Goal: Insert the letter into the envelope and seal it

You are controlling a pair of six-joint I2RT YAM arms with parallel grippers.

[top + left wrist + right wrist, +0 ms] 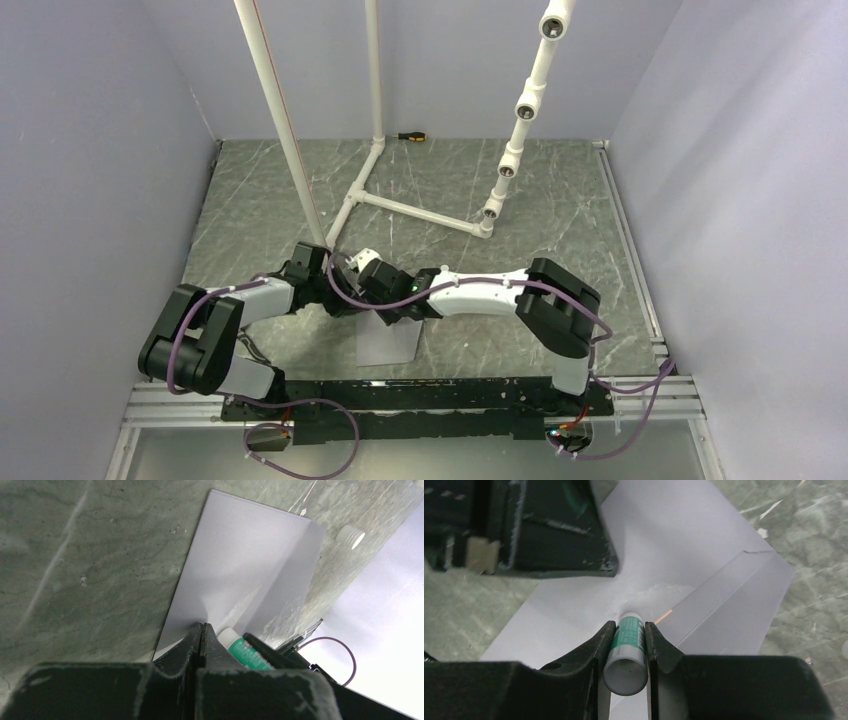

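Observation:
The pale grey envelope (386,345) (235,555) (674,545) lies flat on the table between the arms, its flap (744,605) folded out open. A thin tan sliver of the letter (664,616) peeks out at the flap fold; the rest is hidden inside. My right gripper (630,625) (398,308) is shut on a green-and-white glue stick (628,645) (245,650), whose tip touches the envelope near the fold. My left gripper (201,627) (365,306) is shut, holding nothing, with its tips pressed down on the envelope just beside the glue stick.
A white cap (351,536) lies on the marble tabletop beyond the envelope's far corner. A white PVC pipe frame (420,210) stands behind the arms, and a screwdriver (410,135) lies at the back wall. Walls enclose the table on three sides.

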